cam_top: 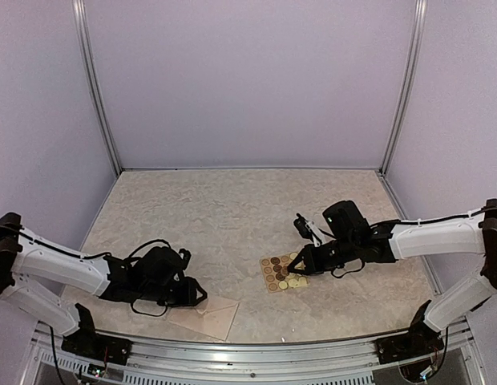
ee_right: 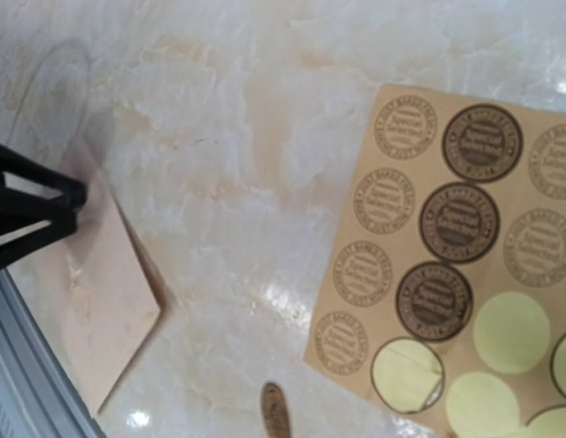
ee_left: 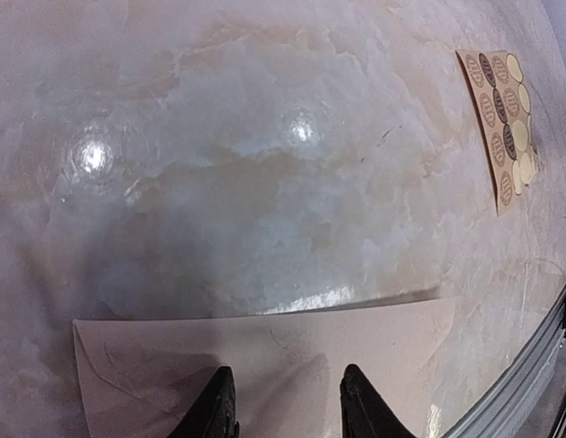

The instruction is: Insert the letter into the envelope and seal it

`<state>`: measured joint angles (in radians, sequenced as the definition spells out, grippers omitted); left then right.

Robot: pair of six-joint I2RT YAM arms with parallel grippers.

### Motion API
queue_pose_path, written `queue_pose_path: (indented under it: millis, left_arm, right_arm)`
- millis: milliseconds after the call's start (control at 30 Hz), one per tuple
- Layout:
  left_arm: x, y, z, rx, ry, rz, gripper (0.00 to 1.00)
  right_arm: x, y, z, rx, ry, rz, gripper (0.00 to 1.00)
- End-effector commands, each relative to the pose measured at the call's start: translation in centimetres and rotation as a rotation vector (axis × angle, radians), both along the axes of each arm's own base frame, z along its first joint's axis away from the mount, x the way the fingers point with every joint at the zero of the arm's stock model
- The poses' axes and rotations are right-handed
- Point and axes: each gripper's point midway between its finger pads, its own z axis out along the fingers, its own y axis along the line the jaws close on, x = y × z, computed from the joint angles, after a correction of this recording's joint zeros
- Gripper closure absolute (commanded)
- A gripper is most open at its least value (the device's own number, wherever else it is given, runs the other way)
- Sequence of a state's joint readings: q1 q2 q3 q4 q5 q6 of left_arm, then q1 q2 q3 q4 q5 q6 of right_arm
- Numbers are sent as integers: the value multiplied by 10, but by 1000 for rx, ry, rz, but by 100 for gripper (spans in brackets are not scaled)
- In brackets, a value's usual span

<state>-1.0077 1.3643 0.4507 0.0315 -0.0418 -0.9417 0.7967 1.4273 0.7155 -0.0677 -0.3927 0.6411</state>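
The cream envelope (cam_top: 215, 317) lies flat near the front edge of the table, left of centre. My left gripper (cam_top: 200, 295) rests over its far part. In the left wrist view the two black fingertips (ee_left: 215, 406) stand apart on the envelope (ee_left: 265, 351) with nothing between them. My right gripper (cam_top: 298, 263) hovers at the sticker sheet (cam_top: 282, 273), shut. A round brown sticker (ee_right: 275, 411) hangs edge-on at its tips above the table, though the fingers themselves stay out of the right wrist view. The letter is not visible in any view.
The sticker sheet (ee_right: 456, 255) holds several brown round stickers and several bare yellow-green circles. The metal front rail (cam_top: 248, 353) runs close in front of the envelope. The right wrist view also shows the envelope (ee_right: 100, 301) at its left edge.
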Motion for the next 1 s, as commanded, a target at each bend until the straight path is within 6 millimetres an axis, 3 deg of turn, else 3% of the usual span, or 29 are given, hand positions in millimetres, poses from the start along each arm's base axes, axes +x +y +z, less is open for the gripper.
queue_pose_path:
  millis: [0, 100, 233, 333, 567, 967]
  left_arm:
    - [-23, 25, -9, 64, 73, 17, 63]
    - [-25, 11, 17, -2, 15, -49, 63]
    - [-36, -22, 54, -109, -47, -192, 63]
    - [-47, -44, 63, -166, -32, -285, 63]
    - [-65, -72, 39, -107, 28, -393, 64]
    - [-62, -80, -7, -28, 71, -379, 65]
  right_arm:
    - [-1, 10, 8, 24, -18, 27, 100]
    - [-3, 10, 7, 22, -17, 27, 100]
    - [-3, 9, 6, 21, -17, 25, 100]
    - [-2, 10, 7, 24, -20, 22, 100]
    - [-3, 11, 11, 29, -26, 24, 100]
    - [0, 6, 19, 31, -50, -3, 100]
